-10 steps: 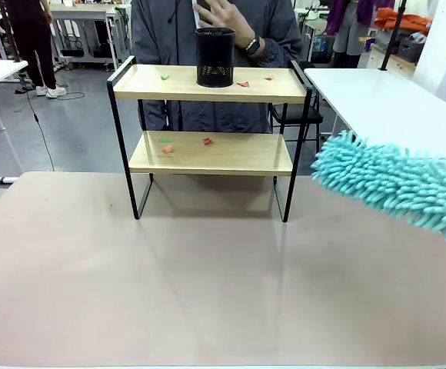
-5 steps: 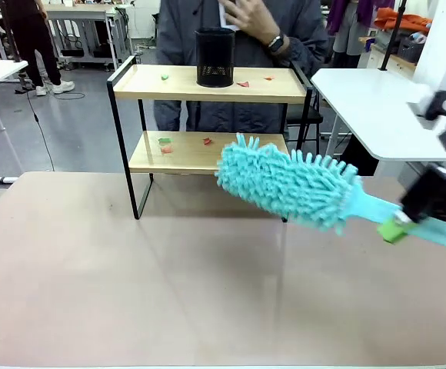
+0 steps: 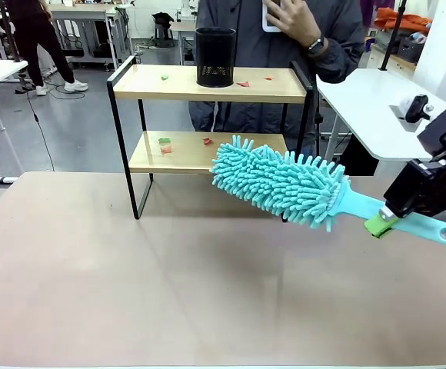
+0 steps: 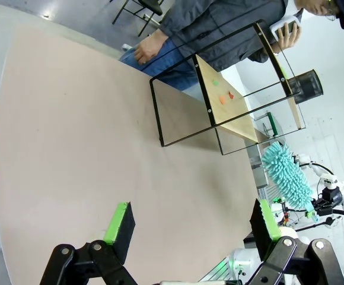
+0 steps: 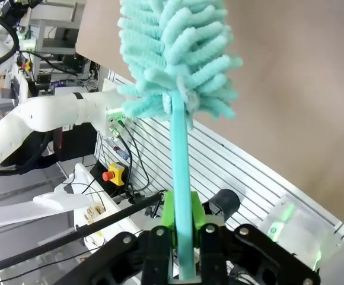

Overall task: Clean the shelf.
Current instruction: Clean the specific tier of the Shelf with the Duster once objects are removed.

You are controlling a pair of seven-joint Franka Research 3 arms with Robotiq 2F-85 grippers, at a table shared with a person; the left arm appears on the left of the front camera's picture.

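Note:
The shelf stands at the table's far side, two wooden boards in a black frame; it also shows in the left wrist view. Small red and green scraps lie on both boards. A black mesh cup stands on the top board. My right gripper is shut on the handle of a teal fluffy duster, whose head hangs level with the lower board's right half, in front of it. The right wrist view shows the same grip on the duster. My left gripper is open above the bare table.
A person stands right behind the shelf with a phone in a raised hand. A white side table is at the right, close to my right arm. The brown tabletop spreads in front of the shelf.
My right arm swung the duster in from the right edge to the shelf's lower board. The person stepped to the right.

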